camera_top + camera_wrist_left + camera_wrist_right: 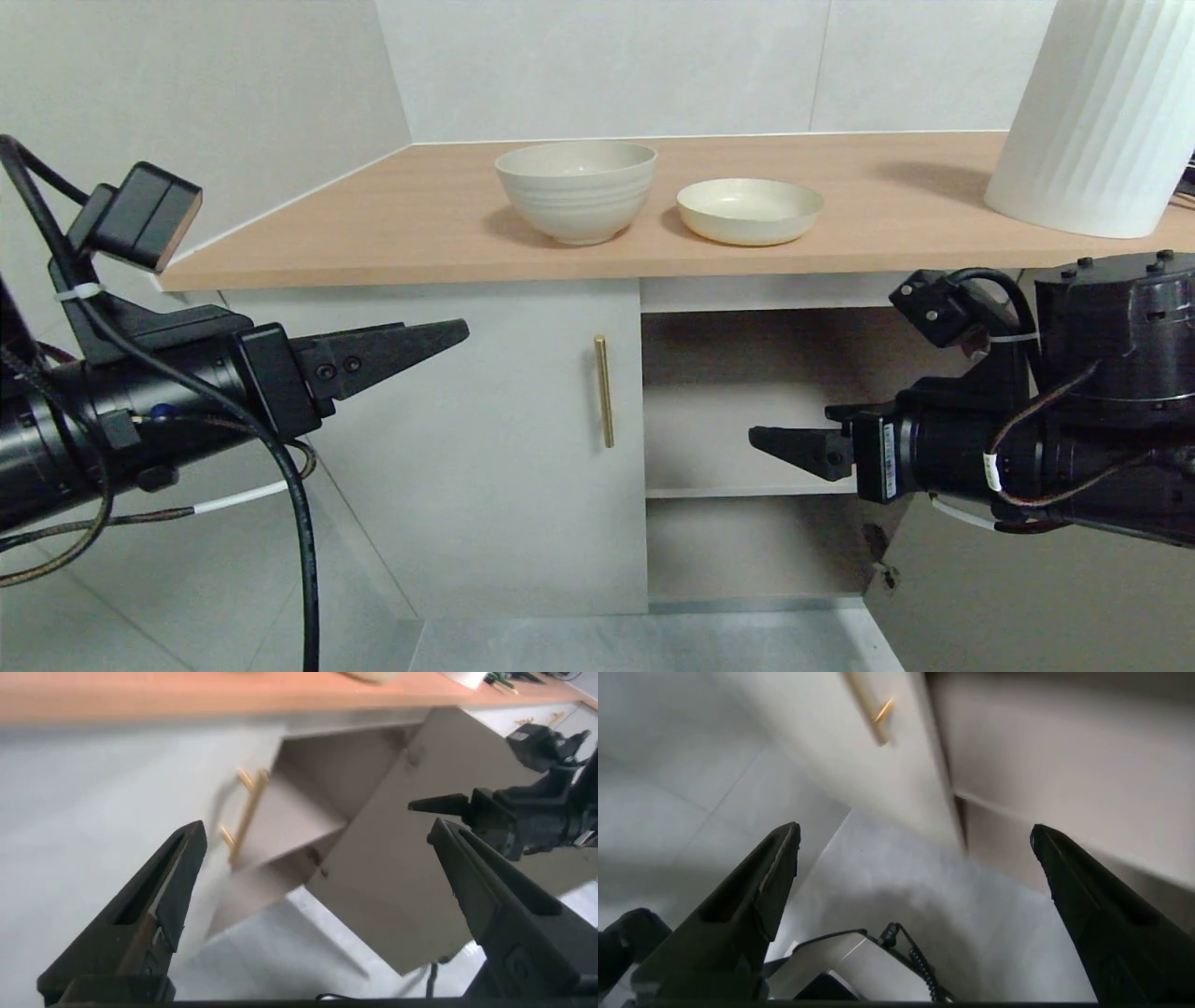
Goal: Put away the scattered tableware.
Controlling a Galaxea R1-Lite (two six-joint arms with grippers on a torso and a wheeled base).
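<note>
A deep cream bowl (576, 189) and a shallow cream dish (750, 211) stand side by side on the wooden counter (392, 224). My left gripper (446, 333) hangs below the counter's front edge, in front of the closed left cabinet door (485, 448). Its fingers (154, 910) are spread wide with nothing between them. My right gripper (770, 441) is level with the open right cabinet compartment (738, 411), pointing left. It is open and empty too, as its fingers (757, 905) show.
A tall white ribbed vessel (1102, 112) stands at the counter's right end. The closed door carries a brass handle (604, 392). The right door (420, 859) is swung open, showing a shelf (738, 490). Pale tiled walls meet behind the counter.
</note>
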